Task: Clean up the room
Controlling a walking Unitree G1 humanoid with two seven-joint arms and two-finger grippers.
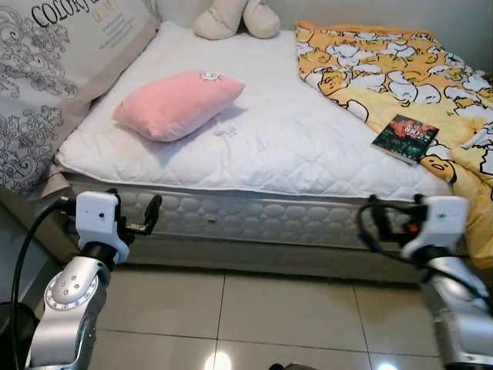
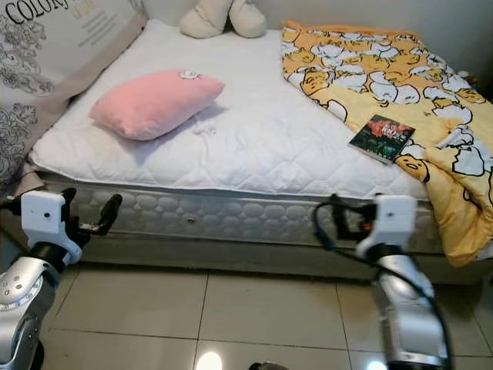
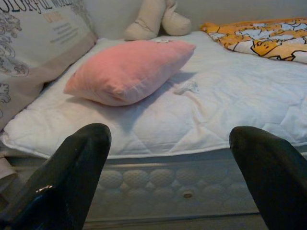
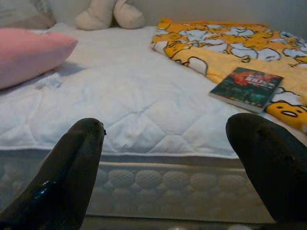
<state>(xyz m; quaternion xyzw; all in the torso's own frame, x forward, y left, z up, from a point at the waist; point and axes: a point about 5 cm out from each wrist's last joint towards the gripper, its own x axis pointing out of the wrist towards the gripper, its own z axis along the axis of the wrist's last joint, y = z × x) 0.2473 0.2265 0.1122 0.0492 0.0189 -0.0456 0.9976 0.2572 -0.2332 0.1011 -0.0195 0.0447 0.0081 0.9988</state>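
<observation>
- L gripper [image 3: 168,177]: fingers spread wide, nothing held, hangs off the bed edge, a little above the mattress [image 1: 293,146] top. Pink pillow [image 1: 179,103] lies ahead of it and a bit toward robot's left, up on the mattress; small white scrap [image 3: 186,86] just past the pillow's near corner.
- R gripper [image 4: 168,172]: also wide open, empty, also short of the bed edge. Book [image 4: 246,87] sits ahead and to its right, lying on the yellow blanket [image 1: 393,69] edge where it meets the mattress.
- Risk 1: both grippers sit above mattress top. Reaching straight fwd likely takes fingers over the quilted side, so prob. needs no lift first.
- Risk 2: book is flat and thin on soft cloth. Fingers could pinch blanket w/ it, or push it deeper into the folds; it may slide off toward the floor [image 1: 269,316].
- Risk 3: pillow is bulky and soft. One-gripper pinch may slip or drag the scrap along.
- Risk 4: scrap is tiny, near pillow shadow, easy to miss or crush into the quilting.
- Plush toy [image 1: 235,17] at far end, well apart from both grippers. A stretch that far could tip the robot's balance, I reckon.
</observation>
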